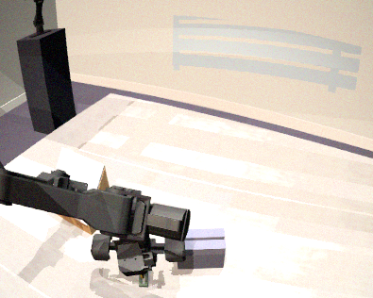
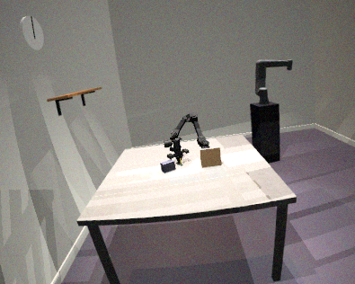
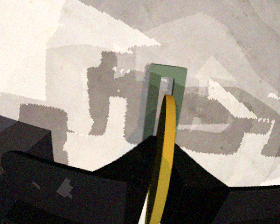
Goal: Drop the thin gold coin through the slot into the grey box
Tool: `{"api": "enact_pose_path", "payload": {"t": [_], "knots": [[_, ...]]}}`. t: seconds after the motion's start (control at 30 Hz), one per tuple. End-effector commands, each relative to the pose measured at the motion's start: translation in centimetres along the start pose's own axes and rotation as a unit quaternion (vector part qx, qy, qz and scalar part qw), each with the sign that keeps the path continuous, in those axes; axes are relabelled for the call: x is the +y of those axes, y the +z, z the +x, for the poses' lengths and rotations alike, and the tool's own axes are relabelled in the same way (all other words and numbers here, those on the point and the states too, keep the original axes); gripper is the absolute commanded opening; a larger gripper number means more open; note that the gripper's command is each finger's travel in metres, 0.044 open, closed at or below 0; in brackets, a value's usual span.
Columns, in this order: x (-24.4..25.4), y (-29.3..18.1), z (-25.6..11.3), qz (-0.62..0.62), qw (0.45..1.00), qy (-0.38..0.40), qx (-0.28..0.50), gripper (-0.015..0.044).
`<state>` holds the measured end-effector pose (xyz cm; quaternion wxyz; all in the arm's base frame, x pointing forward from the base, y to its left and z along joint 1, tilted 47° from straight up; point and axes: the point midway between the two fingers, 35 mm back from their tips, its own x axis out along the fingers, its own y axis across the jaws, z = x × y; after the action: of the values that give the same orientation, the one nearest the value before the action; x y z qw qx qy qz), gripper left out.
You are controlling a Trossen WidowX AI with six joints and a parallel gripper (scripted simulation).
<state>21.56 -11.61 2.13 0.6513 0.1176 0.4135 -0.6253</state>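
Note:
The gold coin (image 3: 168, 120) (image 2: 181, 161) stands on edge, leaning slightly in the wrist view. My gripper (image 3: 158, 143) points down and is shut on the coin, one dark fingertip against each face. The dark-green holder (image 3: 176, 71) (image 1: 144, 285) lies directly below, its slot partly showing past the coin's edge. Whether the coin's lower edge still sits in the slot cannot be told. The closed grey box (image 1: 201, 258) (image 2: 168, 166) stands beside the holder, with the narrow slot across its lid visible in the top view. The box is outside the wrist view.
A brown panel (image 2: 210, 157) (image 1: 104, 180) stands on the table (image 2: 185, 205) on the other side of the holder from the box, partly behind the arm in the top view. A black pedestal (image 1: 45, 83) (image 2: 265, 133) with another arm stands beyond the table.

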Motion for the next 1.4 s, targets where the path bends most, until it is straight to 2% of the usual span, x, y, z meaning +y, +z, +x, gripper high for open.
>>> {"api": "enact_pose_path", "payload": {"t": [0.0,0.4,1.37], "knots": [[0.0,0.1,0.0,-0.003,1.000,-0.001,-0.002,0.0000],[0.4,-0.2,-1.1,-0.031,0.999,0.013,-0.008,0.0000],[0.4,-0.1,-8.1,-0.008,1.000,0.003,0.001,0.0000]]}}
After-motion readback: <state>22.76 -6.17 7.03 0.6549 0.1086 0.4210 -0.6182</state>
